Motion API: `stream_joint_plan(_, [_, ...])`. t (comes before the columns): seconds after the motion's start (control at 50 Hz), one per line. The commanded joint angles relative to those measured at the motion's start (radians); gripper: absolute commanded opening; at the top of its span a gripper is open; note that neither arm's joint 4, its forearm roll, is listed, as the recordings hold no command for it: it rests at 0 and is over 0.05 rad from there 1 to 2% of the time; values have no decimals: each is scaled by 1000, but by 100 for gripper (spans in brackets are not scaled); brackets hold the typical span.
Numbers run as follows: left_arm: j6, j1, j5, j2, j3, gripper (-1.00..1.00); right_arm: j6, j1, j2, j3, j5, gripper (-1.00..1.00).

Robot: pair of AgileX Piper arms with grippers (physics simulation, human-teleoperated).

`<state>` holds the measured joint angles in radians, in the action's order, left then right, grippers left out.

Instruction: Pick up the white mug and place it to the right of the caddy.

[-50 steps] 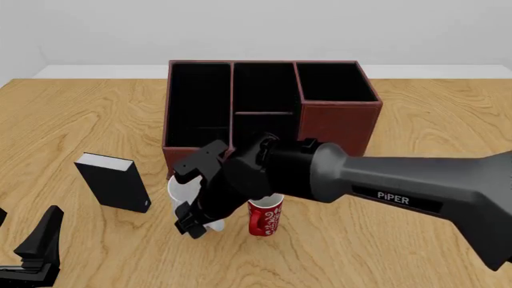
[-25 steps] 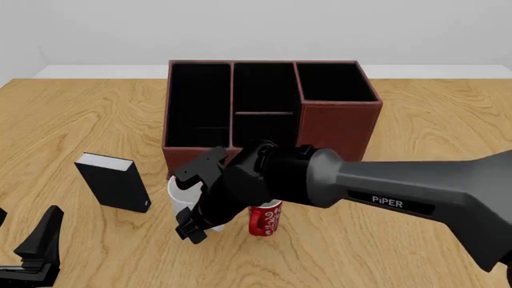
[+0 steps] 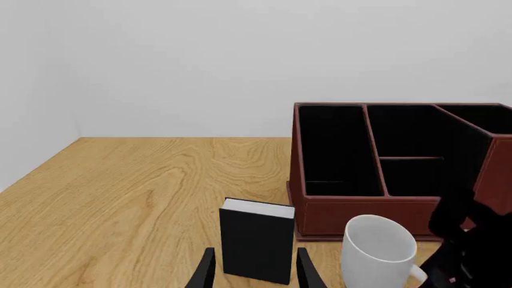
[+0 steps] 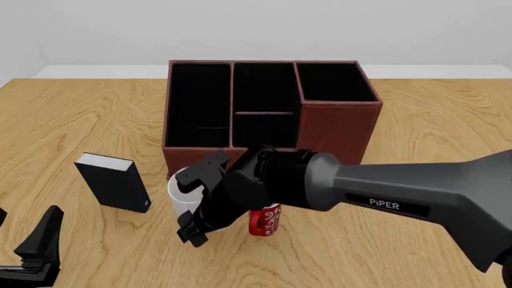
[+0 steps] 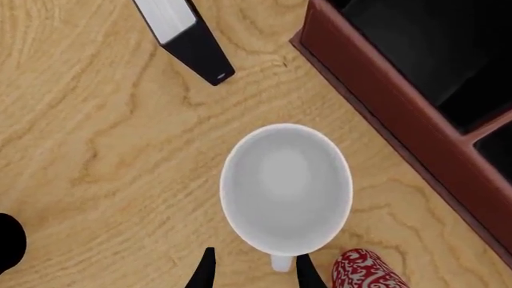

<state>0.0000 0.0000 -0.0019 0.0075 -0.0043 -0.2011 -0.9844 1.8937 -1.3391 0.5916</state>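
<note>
The white mug [image 5: 286, 186] stands upright on the table just in front of the caddy [image 4: 340, 123], with the red swirl mug [image 4: 265, 219] close on its right. My right gripper [image 4: 192, 203] hangs over the white mug and points down. In the right wrist view its open fingers [image 5: 206, 271] stand either side of the mug's handle [image 5: 280, 262] without touching it. The mug also shows in the left wrist view [image 3: 378, 251]. My left gripper [image 4: 28, 231] is open and empty at the front left corner.
A small black box with a white top [image 4: 114, 182] stands left of the white mug, and in the left wrist view [image 3: 256, 243] it is straight ahead of the left fingers. The right arm [image 4: 400, 192] reaches across the front right of the table.
My right gripper has sunk a little lower over the white mug and covers more of it. The mugs and the left arm have not moved.
</note>
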Motion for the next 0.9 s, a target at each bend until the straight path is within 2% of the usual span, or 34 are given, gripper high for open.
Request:
stream_joint_plan(0.02, [0, 0, 0, 0, 0, 100, -11, -2, 7, 13, -16, 100])
stream_joint_plan(0.58, [0, 0, 0, 0, 0, 100, -28, -2, 29, 20, -32, 100])
stream_joint_plan(0.6, [0, 0, 0, 0, 0, 100, -29, 2, 31, 18, -30, -100])
stream_joint_plan(0.9, [0, 0, 0, 0, 0, 100, -18, 1, 31, 6, -20, -100])
